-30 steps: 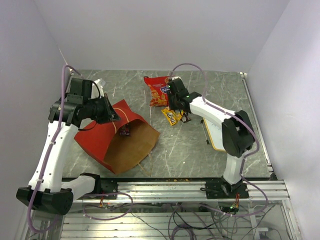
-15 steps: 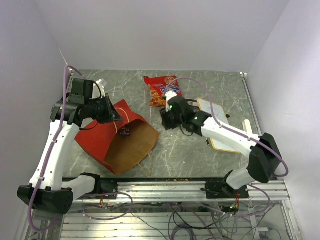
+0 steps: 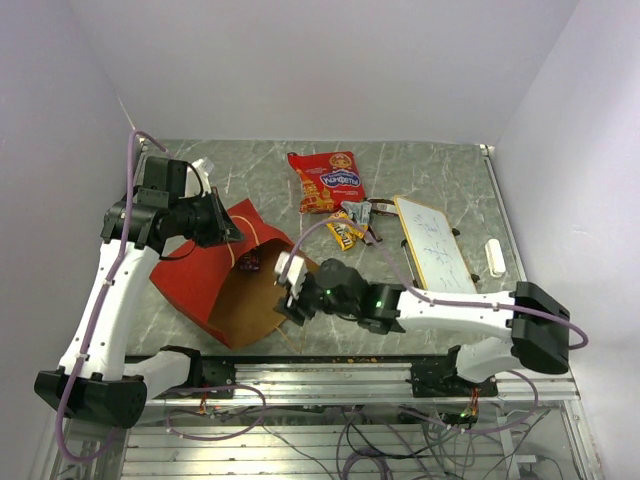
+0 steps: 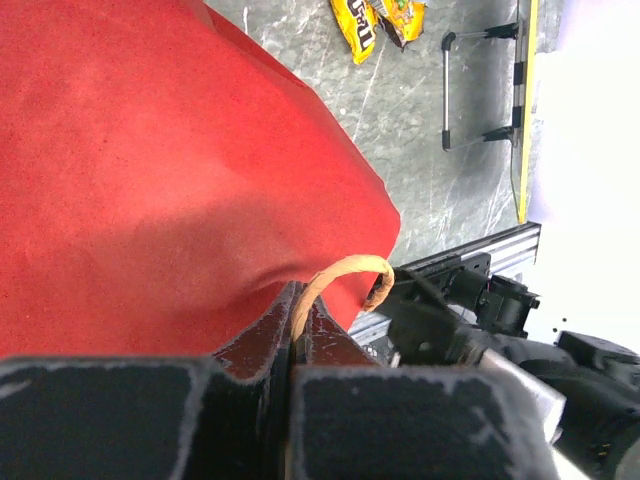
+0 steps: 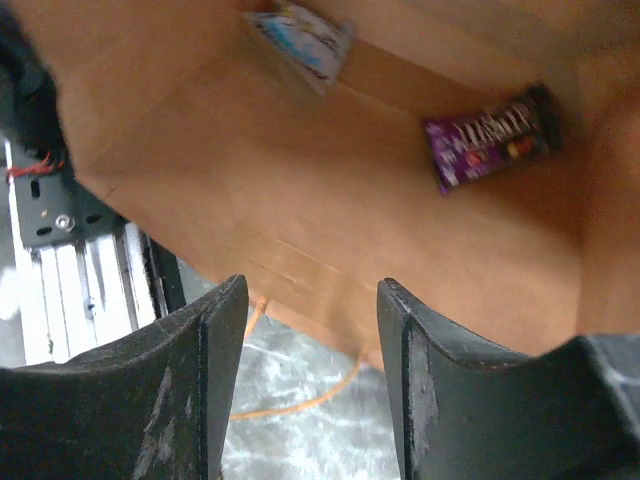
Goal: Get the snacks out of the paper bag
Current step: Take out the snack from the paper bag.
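Note:
The red paper bag [image 3: 195,275] lies on its side, its brown mouth facing front right. My left gripper [image 3: 226,232] is shut on its string handle [image 4: 340,275] at the bag's upper rim, holding the mouth up. My right gripper [image 3: 287,290] is open and empty at the bag's mouth, pointing inside. Inside, the right wrist view shows a dark purple wrapper [image 5: 488,136] and a small pale wrapper [image 5: 300,38] on the brown paper. The purple wrapper also shows from above [image 3: 249,263]. The large red packet [image 3: 327,181], the yellow packet [image 3: 343,231] and a silvery wrapper [image 3: 362,213] lie on the table behind.
A white wood-framed board [image 3: 432,245] lies at the right, with a small white object [image 3: 493,256] beyond it. The second string handle [image 5: 300,395] trails on the table below the bag's lower lip. The aluminium rail [image 3: 340,375] runs along the front edge.
My right arm has swung from the packets at the back down and left to the bag's mouth, leaving the yellow packet and silvery wrapper on the table. The left arm has not moved.

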Tool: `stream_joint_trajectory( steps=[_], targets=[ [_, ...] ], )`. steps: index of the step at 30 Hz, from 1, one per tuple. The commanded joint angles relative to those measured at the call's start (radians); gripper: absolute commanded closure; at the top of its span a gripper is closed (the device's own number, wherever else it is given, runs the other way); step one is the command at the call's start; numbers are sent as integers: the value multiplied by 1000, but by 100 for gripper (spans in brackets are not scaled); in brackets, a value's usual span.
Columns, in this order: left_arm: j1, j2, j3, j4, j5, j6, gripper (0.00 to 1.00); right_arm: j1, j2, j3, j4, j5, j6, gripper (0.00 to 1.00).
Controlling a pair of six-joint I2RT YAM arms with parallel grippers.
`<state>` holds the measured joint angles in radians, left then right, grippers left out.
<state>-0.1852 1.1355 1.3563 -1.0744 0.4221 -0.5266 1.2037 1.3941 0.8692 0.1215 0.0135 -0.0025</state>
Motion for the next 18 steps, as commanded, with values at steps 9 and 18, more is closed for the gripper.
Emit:
stream_joint_trajectory(
  steps=[9,18],
  targets=[
    [-1,16,40,-10,-11,32,93,43,410,141,451,-3,-467,32],
    [-1,33,66,-37,-14,62,93,36,652,217,708,193,-558,16]
  ],
)
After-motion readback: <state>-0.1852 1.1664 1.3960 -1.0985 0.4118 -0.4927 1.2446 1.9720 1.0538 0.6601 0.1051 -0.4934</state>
